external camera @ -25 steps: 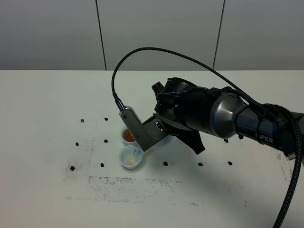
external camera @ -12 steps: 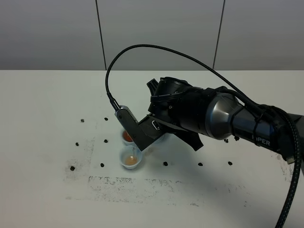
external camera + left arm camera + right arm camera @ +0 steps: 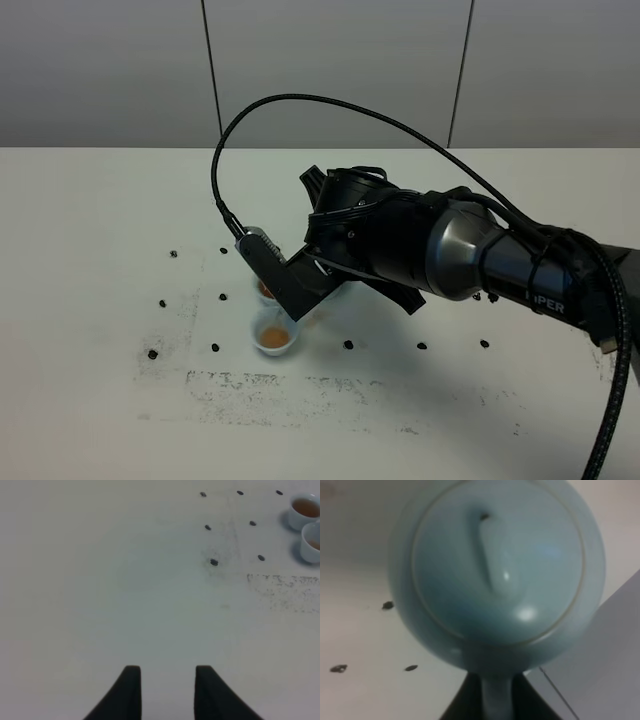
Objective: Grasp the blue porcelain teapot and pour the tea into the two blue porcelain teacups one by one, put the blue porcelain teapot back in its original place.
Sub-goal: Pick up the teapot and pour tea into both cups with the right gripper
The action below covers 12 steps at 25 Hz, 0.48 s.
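Note:
The blue porcelain teapot (image 3: 500,565) fills the right wrist view, lid and knob facing the camera. My right gripper (image 3: 496,700) is shut on its loop handle. In the exterior view the right arm (image 3: 400,245) reaches across the middle and hides the pot, held tilted over the teacups. The near teacup (image 3: 275,338) holds reddish-brown tea. The far teacup (image 3: 264,290), also with tea, is half hidden by the wrist camera bracket (image 3: 275,280). Both cups (image 3: 306,511) (image 3: 312,542) show in the left wrist view. My left gripper (image 3: 165,680) hovers open over bare table, well away from them.
Small black marks (image 3: 215,347) dot the white table (image 3: 90,250) around the cups, and a scuffed grey patch (image 3: 260,385) lies in front of them. A black cable (image 3: 300,100) loops high above the right arm. A grey panelled wall (image 3: 120,70) stands behind.
The right arm has rolled and shifted left, tipping the teapot further. The near teacup has gone from almost empty to holding tea. The left gripper has not moved.

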### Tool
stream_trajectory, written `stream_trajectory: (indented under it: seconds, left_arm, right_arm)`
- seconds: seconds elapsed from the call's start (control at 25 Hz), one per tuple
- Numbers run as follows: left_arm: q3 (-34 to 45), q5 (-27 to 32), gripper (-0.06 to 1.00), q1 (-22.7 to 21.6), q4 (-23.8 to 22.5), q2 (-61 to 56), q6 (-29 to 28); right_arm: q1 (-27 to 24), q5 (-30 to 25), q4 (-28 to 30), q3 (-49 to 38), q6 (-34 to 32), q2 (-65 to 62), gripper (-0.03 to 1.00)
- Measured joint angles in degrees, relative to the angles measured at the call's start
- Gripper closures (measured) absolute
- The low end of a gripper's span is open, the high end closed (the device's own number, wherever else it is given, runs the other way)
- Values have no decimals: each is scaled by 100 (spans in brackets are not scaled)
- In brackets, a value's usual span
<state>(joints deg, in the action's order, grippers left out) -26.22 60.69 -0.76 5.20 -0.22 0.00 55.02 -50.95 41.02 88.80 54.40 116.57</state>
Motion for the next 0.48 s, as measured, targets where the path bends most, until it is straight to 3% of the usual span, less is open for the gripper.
stream_trajectory:
  seconds: [0.48]
  left_arm:
    - [0, 0, 65, 0, 0, 0, 0]
  right_arm:
    - [56, -12, 182, 0, 0, 0, 94]
